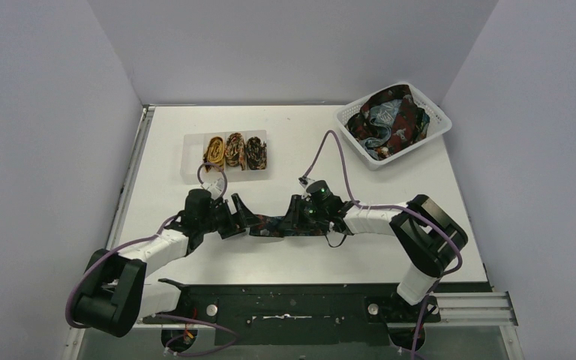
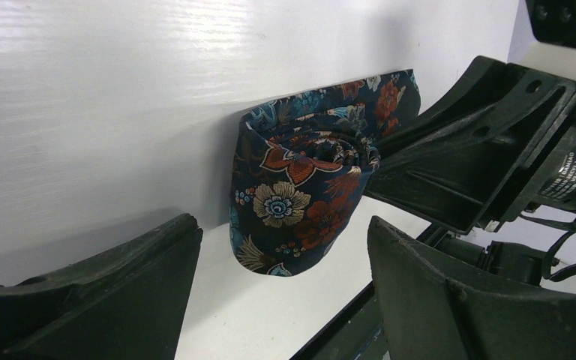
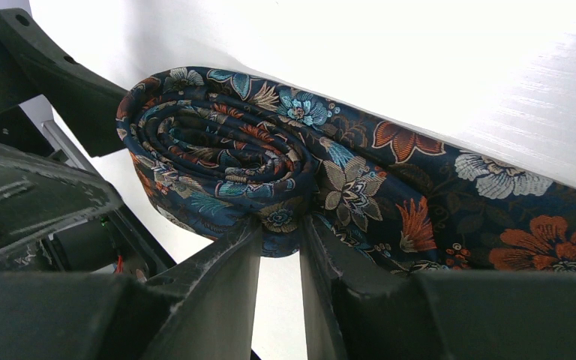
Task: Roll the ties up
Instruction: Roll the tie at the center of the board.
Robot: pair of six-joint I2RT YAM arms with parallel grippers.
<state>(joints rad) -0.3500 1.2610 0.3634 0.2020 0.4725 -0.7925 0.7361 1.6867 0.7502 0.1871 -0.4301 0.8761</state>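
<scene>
the navy floral tie (image 1: pixel 270 227) lies on the table (image 1: pixel 292 150) near 6 o'clock of its middle, half wound into a coil. my right pincer (image 3: pixel 279 229) nips the coil's lower edge. my left pincer (image 2: pixel 283 232) stands spread at the coil's 9 o'clock, touching nothing. i judge the fabric light, limp and slick, so it may unwind; best gripped across the coil's flat sides.

Black-white arms (image 1: pixel 166 244), purple cables (image 1: pixel 330 146), perhaps LEDs (image 1: pixel 316 192)
</scene>
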